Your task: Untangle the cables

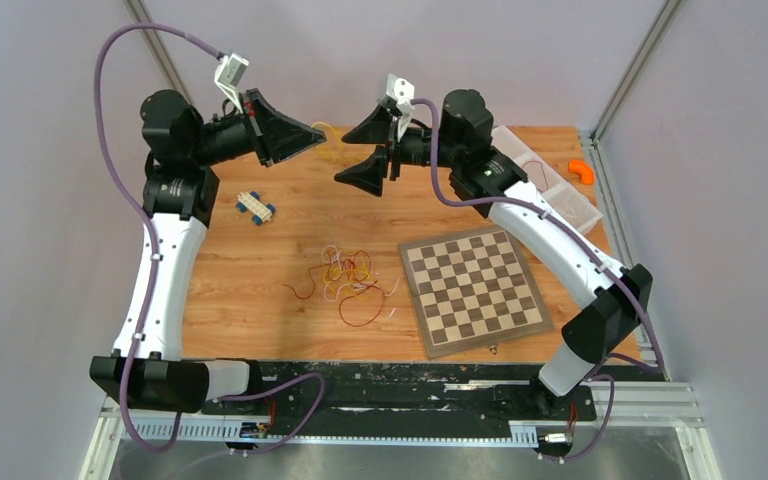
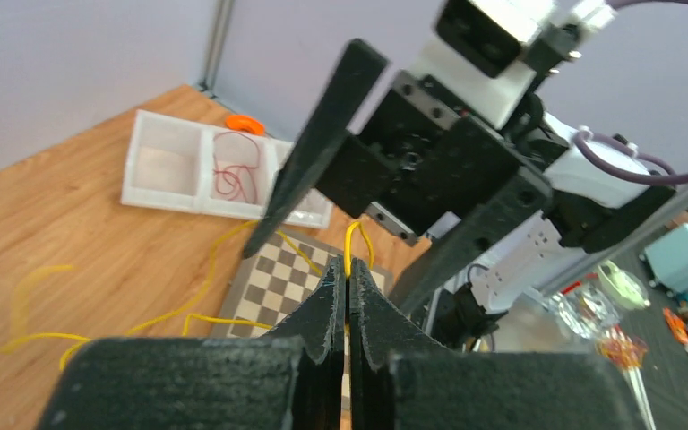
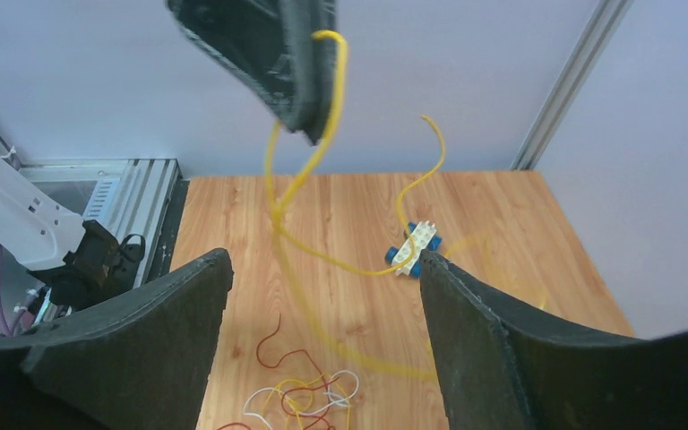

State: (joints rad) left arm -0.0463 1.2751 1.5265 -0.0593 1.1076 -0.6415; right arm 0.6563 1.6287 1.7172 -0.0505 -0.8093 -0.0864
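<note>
My left gripper (image 1: 317, 134) is raised above the far middle of the table and shut on a yellow cable (image 1: 333, 137). In the left wrist view the closed gripper (image 2: 348, 271) pinches this yellow cable (image 2: 351, 240), which loops up from the tips. My right gripper (image 1: 353, 152) faces it, wide open and empty. In the right wrist view the yellow cable (image 3: 333, 85) hangs from the left gripper's fingers (image 3: 269, 54) in loops in the air, beyond my open right gripper (image 3: 324, 264). A tangle of red, yellow and white cables (image 1: 345, 275) lies on the table; it also shows in the right wrist view (image 3: 300, 394).
A chessboard (image 1: 475, 290) lies right of the tangle. A white tray (image 1: 560, 195) at the back right holds a red wire (image 2: 237, 175). An orange piece (image 1: 582, 170) lies beside the tray. A white toy block with blue wheels (image 1: 256, 207) sits at left.
</note>
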